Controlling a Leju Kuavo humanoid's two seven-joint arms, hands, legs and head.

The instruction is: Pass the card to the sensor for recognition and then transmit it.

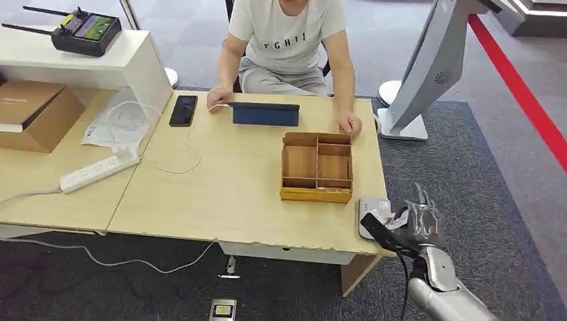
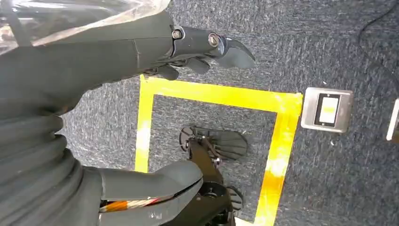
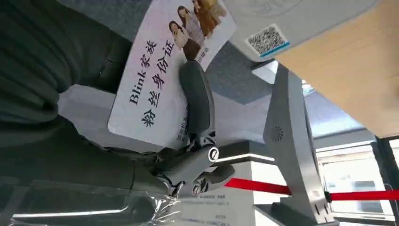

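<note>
In the head view, the right hand (image 1: 409, 222) held one card (image 1: 391, 217) just above the single sensor (image 1: 372, 212) at the table (image 1: 220, 194) corner. In the left wrist view, the left hand (image 2: 94, 108) hung with fingers apart, empty. In the right wrist view, the thumb (image 3: 197, 101) pinned the card (image 3: 160, 75) beside the sensor (image 3: 282, 19).

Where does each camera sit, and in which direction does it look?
Head view: high on the body, looking forward and down at the table; right hand shows.
Left wrist view: behind the hanging left hand, facing the carpet with yellow tape.
Right wrist view: behind the right hand, facing its card.
Head and right wrist views share the grey sensor.
</note>
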